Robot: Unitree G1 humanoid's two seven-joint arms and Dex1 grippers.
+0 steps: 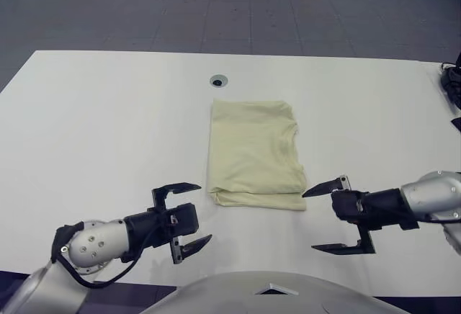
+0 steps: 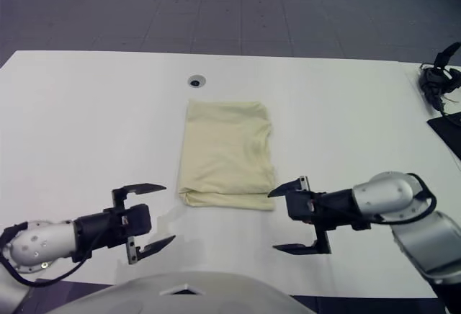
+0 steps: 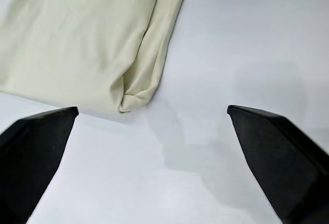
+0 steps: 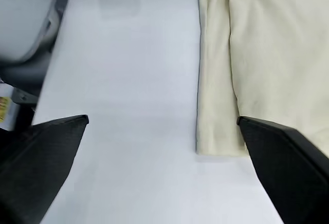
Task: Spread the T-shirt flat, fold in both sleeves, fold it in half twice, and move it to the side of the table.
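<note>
Left claw [image 1: 205, 212], right claw [image 1: 307, 220] agape, T-shirt [image 1: 253, 152] lengthwise near-to-far

white table [image 1: 101, 134], grey tiled floor [image 1: 238, 4]

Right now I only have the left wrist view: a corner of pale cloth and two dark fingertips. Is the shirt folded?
Observer: Yes, the shirt is a compact folded rectangle in the middle of the table, not at its side.
Operator: Is the other arm holding it?
Observer: No. The right gripper is open, by the shirt's near right corner, holding nothing.
Operator: Anything else on the table?
Observer: A small round fitting just beyond the shirt's far edge.
</note>
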